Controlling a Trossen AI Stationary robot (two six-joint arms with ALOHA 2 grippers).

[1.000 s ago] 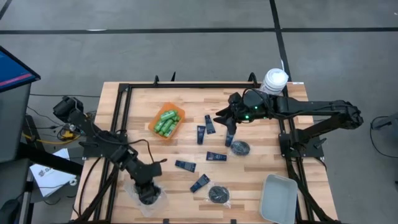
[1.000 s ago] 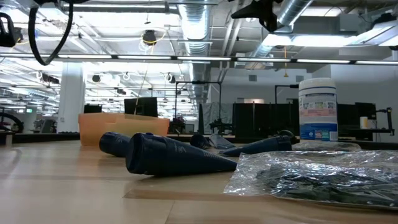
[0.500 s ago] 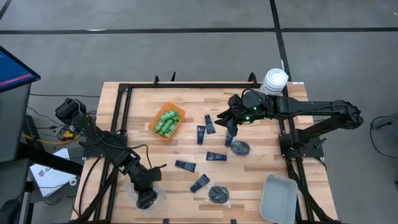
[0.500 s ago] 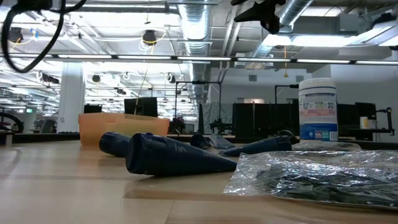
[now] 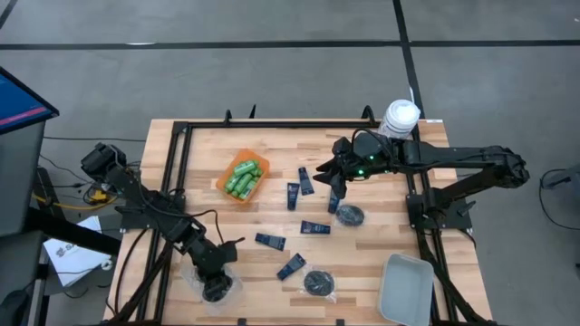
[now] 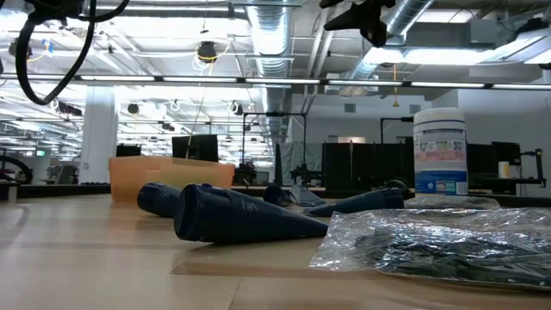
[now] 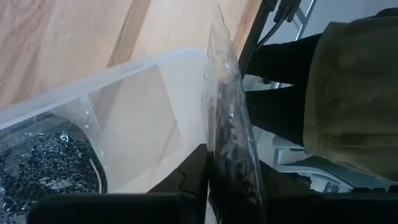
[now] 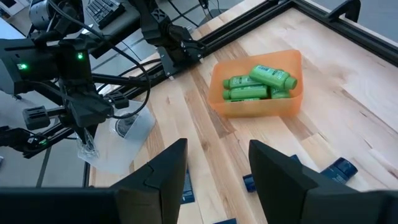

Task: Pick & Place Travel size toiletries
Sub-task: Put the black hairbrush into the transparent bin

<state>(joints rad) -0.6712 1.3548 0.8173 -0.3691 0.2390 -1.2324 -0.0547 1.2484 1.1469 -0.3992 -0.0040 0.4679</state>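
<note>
My left gripper [image 5: 214,272] is at the table's near left corner, above a clear bin [image 5: 198,288], shut on a clear packet [image 7: 225,106] with a black piece in it. Another black packet [image 7: 43,168] lies inside the bin. Green bottles [image 5: 243,177] lie in an orange bin [image 8: 283,102]. Navy tubes [image 5: 315,227] and two more black packets [image 5: 351,215] [image 5: 318,283] lie flat on the wood mid-table. My right gripper [image 8: 217,168] is open and hovers over the tubes near the far right; it touches nothing. My left gripper pinches the clear packet between its two fingers by one end [image 7: 229,163]. In the right wrist view the packet [image 8: 87,148] hangs below the fingers, clear of the bin [image 8: 127,134].
A large white canister [image 5: 400,118] stands at the far right corner. A grey tray [image 5: 405,288] sits at the near right corner. A black frame [image 5: 272,125] runs along the far and left sides. A person's olive clothing [image 7: 354,93] shows beyond the table's edge.
My left arm has shifted slightly over the clear bin and keeps hold of the packet. My right arm has kept still.
</note>
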